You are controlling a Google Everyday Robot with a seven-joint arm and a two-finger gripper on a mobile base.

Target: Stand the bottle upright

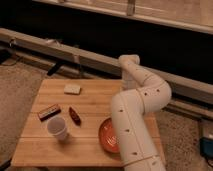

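well, nearest the camera the robot's thick white arm (pixel 131 140) rises from the bottom edge, across the right end of the wooden table (pixel 60 150). just left of it, and partly behind it, lies an orange dish (pixel 105 136). toward the left of the tabletop a white paper cup (pixel 57 128) stands upright, open end up. a little farther back, between cup and dish, a small dark reddish thing (pixel 74 116) lies flat; what it is i cannot tell. just left of that lies a dark flat bar (pixel 49 111), apart from the cup. farther still, near the far edge, a pale rectangular block (pixel 72 89) lies by itself. the bottle i cannot pick out anywhere on the tabletop that shows; the arm hides the right end. the arm bends at an elbow (pixel 160 95) over the far right corner and folds back to a rounded joint (pixel 129 61) beyond the far edge. the gripper is out of sight, past that joint or behind the arm, so whether it is open, closed or holding anything i cannot tell. behind runs a grey rail (pixel 55 46) along a dark wall.
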